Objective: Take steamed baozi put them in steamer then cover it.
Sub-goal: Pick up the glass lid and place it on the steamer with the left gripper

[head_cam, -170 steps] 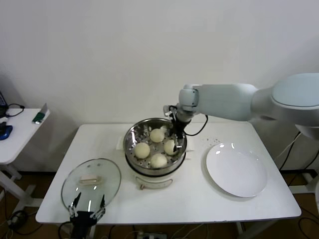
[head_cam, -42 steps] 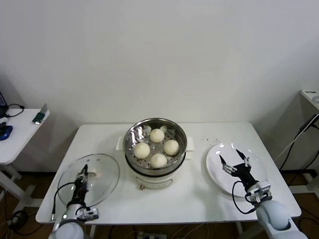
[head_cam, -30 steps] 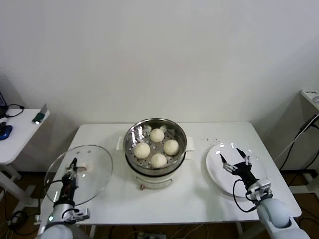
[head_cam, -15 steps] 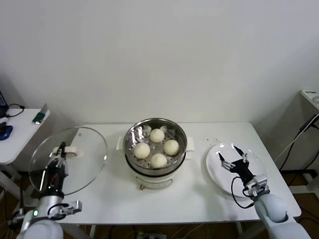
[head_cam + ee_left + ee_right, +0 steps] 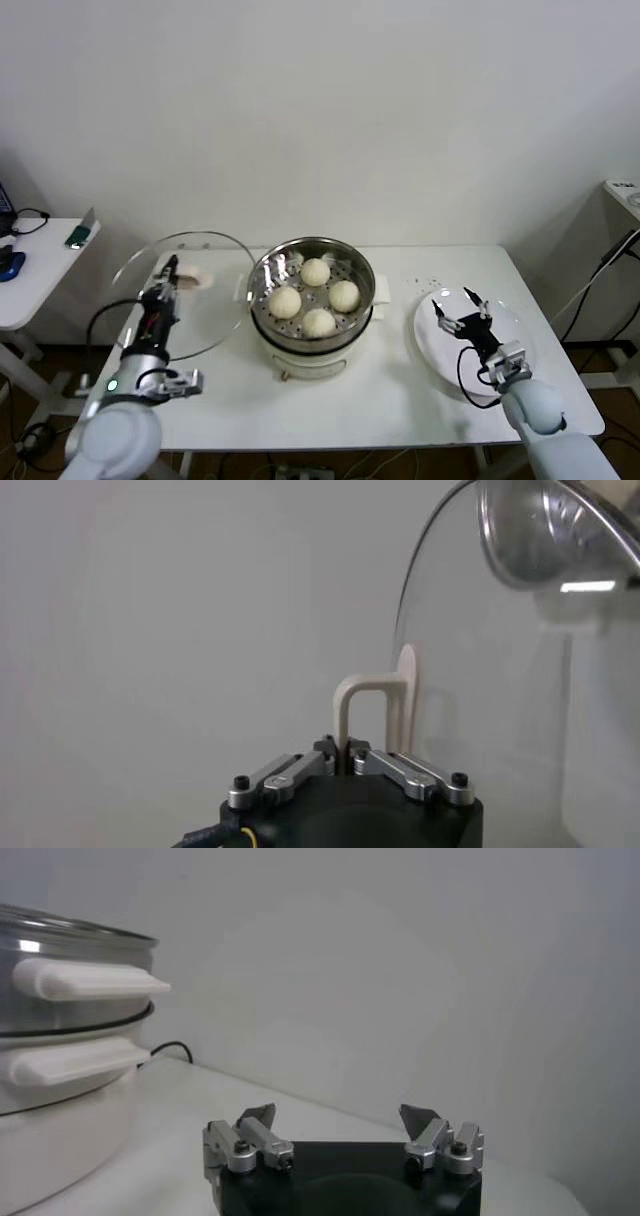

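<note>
Four steamed baozi (image 5: 315, 296) sit on the perforated tray inside the steamer (image 5: 311, 300), which stands uncovered at the middle of the white counter (image 5: 390, 400). Its cream side handles show in the right wrist view (image 5: 80, 979).

The cover (image 5: 180, 293) is off the counter, tilted, just left of the steamer and near its rim (whether the two rims touch cannot be told). The left tool (image 5: 165, 281) is clamped tight on the cover's cream bar handle (image 5: 375, 712); in the left wrist view the handle rises straight out from between the closed fingers (image 5: 400, 773), glass pane beside it.

The right tool (image 5: 458, 312) hovers over the flat white plate (image 5: 508, 333) on the counter's right side, well apart from the steamer, jaws spread wide with nothing between them.

A side table (image 5: 28, 270) with small items stands off to the left.
</note>
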### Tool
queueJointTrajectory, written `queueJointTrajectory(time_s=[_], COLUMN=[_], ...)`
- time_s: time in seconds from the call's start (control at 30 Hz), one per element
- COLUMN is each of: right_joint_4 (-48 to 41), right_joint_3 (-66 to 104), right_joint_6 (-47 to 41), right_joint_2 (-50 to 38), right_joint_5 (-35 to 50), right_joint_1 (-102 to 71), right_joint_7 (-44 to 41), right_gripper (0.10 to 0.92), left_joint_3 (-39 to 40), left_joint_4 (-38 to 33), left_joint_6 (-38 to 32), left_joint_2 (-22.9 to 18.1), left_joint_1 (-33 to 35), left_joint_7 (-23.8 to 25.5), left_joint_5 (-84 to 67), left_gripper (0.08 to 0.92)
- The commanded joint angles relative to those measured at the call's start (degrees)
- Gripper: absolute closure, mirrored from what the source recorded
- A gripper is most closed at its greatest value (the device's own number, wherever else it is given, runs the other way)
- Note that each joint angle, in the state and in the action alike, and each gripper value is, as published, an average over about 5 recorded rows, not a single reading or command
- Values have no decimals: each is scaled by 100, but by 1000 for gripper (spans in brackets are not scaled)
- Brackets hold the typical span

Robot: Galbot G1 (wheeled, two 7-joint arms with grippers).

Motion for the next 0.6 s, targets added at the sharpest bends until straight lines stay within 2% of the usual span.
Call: queueJointTrajectory(time_s=[0.03, 0.23, 0.47, 0.6], right_joint_4=[-133, -141, -208, -187], right_joint_3=[21, 116, 159, 184], right_joint_6=[21, 43, 90, 92], right_joint_2=[39, 5, -40, -50], right_joint_5=[-63, -73, -114, -123], right_joint_1=[113, 43, 53, 21], right_joint_7=[-48, -45, -52, -64], right_gripper=[203, 203, 203, 203], left_joint_3=[1764, 2233, 2464, 2672], left_joint_4=[290, 684, 1128, 1283], left_joint_6=[906, 1089, 1276, 1324], left_joint_2=[-716, -1432, -2188, -2446], left_joint_1=[-1733, -2191, -2416, -2464], left_joint_7=[1494, 1661, 1476, 1568], left_joint_5=[1059, 1394, 1549, 1697], left_gripper=[857, 857, 857, 857])
